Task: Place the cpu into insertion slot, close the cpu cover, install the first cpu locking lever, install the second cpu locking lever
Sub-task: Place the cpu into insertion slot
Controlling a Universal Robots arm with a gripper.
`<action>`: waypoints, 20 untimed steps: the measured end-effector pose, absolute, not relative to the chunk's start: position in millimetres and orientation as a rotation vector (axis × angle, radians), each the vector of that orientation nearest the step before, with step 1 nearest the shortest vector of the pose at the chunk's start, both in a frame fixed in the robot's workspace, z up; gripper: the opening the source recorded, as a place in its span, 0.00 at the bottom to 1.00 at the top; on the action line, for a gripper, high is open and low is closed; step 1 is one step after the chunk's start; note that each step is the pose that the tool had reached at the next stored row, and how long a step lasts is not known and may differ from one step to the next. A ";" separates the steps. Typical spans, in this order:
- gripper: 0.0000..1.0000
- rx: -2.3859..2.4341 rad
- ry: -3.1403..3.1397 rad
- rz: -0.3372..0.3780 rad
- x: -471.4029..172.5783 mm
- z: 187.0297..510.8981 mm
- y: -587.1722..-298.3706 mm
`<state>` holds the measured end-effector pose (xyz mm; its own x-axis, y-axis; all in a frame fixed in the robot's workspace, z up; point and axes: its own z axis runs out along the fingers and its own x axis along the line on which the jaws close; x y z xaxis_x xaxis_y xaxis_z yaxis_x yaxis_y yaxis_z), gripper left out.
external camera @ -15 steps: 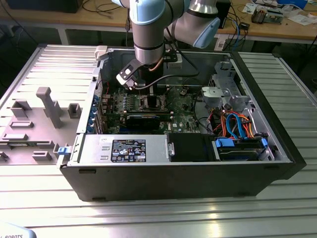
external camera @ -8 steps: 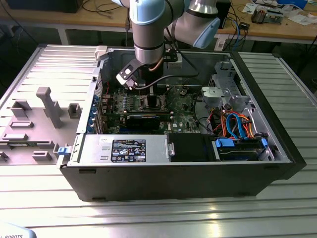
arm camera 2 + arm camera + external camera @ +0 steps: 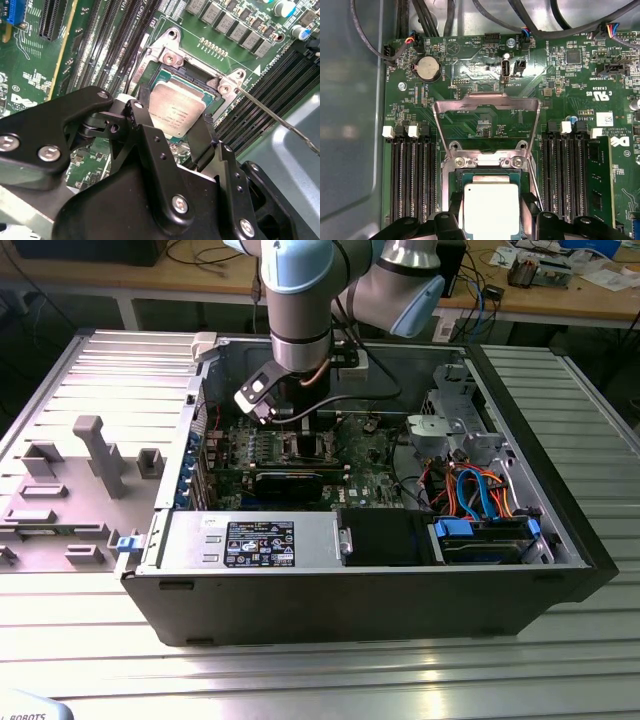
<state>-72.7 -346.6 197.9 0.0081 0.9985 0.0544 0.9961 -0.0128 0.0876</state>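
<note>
The arm [image 3: 300, 300] reaches straight down into the open computer case [image 3: 350, 610], landing at about eleven o'clock from the case's middle in the exterior view.

Take the hinge side of the socket [image 3: 487, 161] as twelve o'clock. From there, the gripper [image 3: 175, 111] sits directly over the socket, its two fingers [image 3: 207, 135] at three and nine o'clock of the cpu [image 3: 491, 212]. They press against opposite edges, so it looks to me like the chip is pinched between them. The cpu lies flat, silver top up, within the socket's outline. I can't tell whether it is fully seated or a touch above. It is close to square, so it has no real long axis.

The cpu cover [image 3: 486, 101] is open, tipped back past twelve o'clock over the green motherboard [image 3: 470, 55], clear of the chip.

By my count there is one cpu, one cover and two fingers. I can make out one locking lever [image 3: 272, 114], a thin rod angling away from the socket corner, not hooked down.
</note>
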 end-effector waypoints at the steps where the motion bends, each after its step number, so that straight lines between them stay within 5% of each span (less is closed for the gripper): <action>1: 0.54 2.213 2.190 0.157 -72.7 197.8 -346.5; 20: 0.61 2.217 2.193 0.165 -72.9 196.5 -345.7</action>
